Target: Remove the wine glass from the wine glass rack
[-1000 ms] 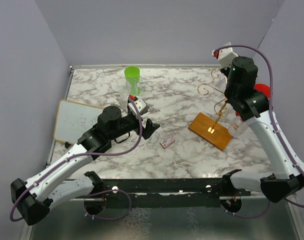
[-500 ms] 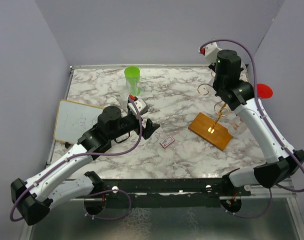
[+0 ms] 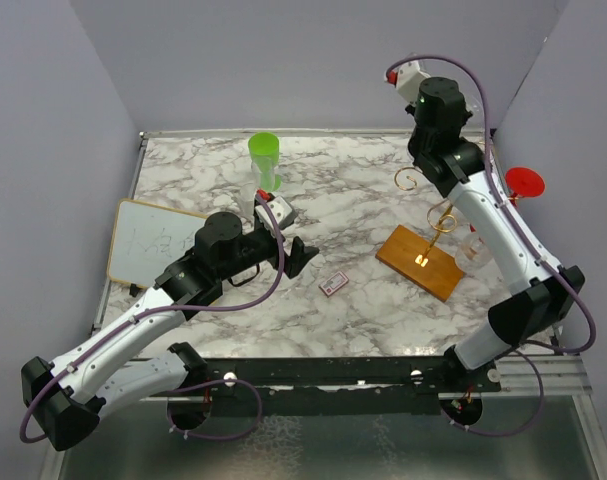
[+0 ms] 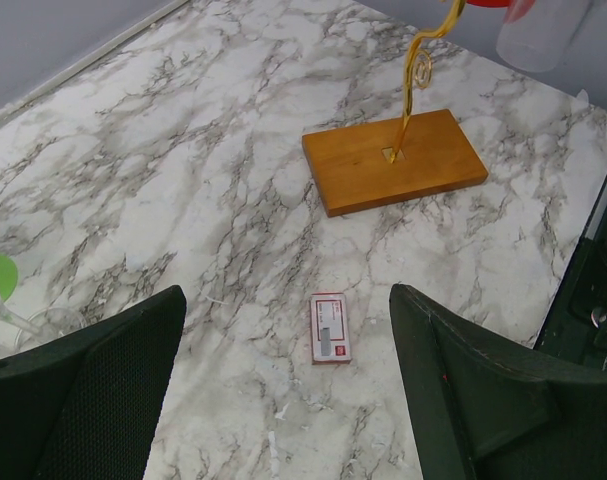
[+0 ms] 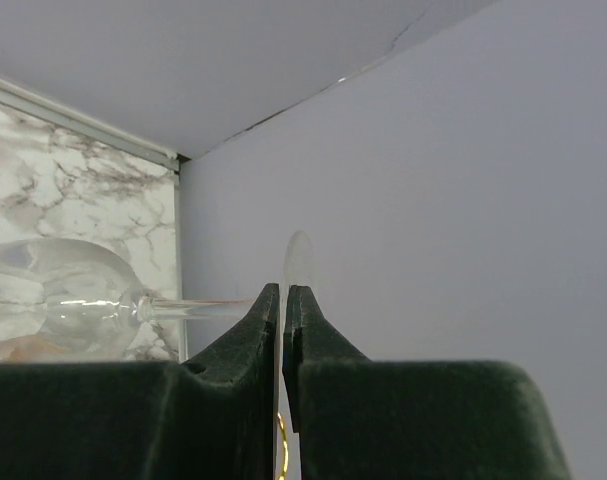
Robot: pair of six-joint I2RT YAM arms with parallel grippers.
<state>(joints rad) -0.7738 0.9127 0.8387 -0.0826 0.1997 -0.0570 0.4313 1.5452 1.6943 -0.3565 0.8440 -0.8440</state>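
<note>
Right gripper [image 5: 283, 295]: fingers closed on the thin foot of the clear wine glass [image 5: 63, 290]; stem and bowl extend sideways, close to the rack [image 3: 428, 262]. Left gripper [image 4: 288, 300]: fingers wide apart, empty, over the table [image 4: 183, 150], near a card [image 4: 330, 328].

The desk [image 3: 363, 195] is white marble veined grey, the wine glass rack [image 3: 420, 262] gold wire on a brown base, the cup [image 3: 264, 155] green, the wine glass [image 5: 63, 290] clear
</note>
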